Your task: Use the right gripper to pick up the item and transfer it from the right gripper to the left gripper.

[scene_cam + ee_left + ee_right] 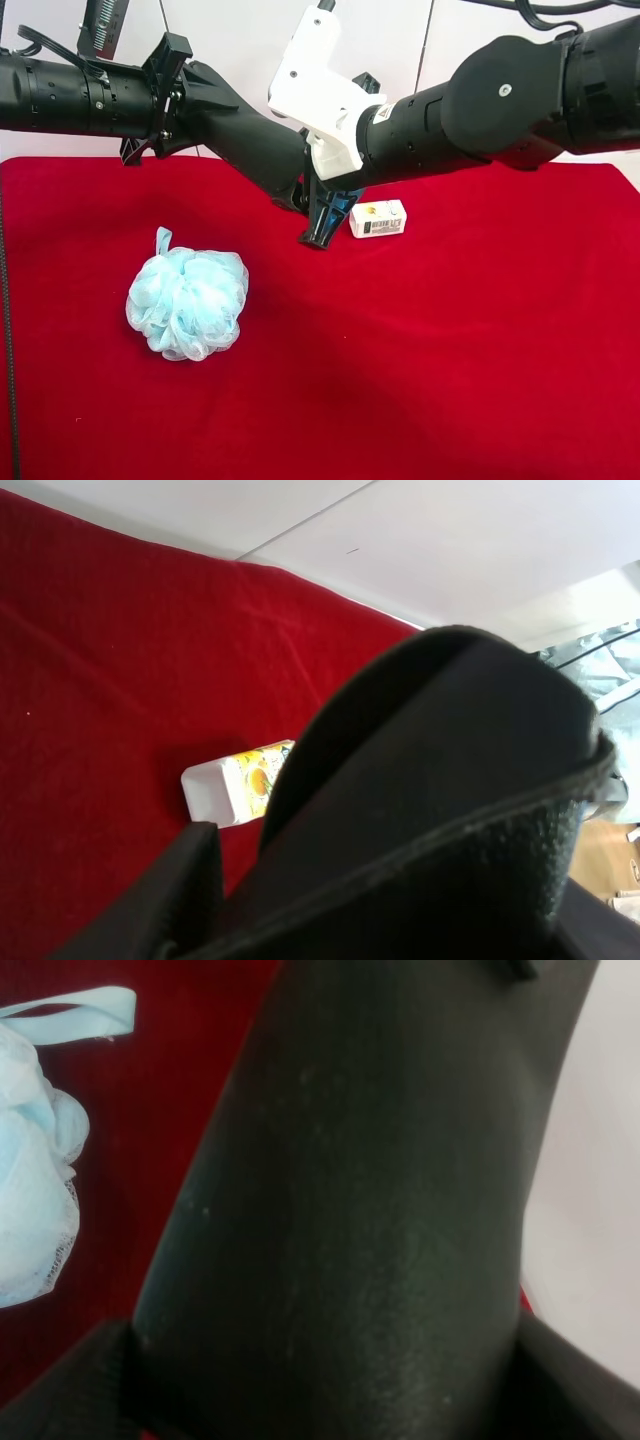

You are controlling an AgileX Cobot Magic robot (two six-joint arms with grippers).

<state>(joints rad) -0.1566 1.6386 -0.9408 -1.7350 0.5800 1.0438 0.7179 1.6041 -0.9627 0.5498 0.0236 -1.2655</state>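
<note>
From up high, the two arms cross over the red bench [480, 350]. The right claw [325, 218] hangs just beside the small white box [377, 218], which lies flat and untouched. Spread or pinched? I can't tell, nor for the half-hidden left claw [296, 196].

Right wrist: the black item held between the claws blocks nearly everything, with a blue mesh pouf [30, 1190] at the edge.

Left wrist: the box [235, 780], white with yellow print, peeks past the black item [430, 810].

The danger is that arms this close could collide, or a claw could let the item drop.
</note>
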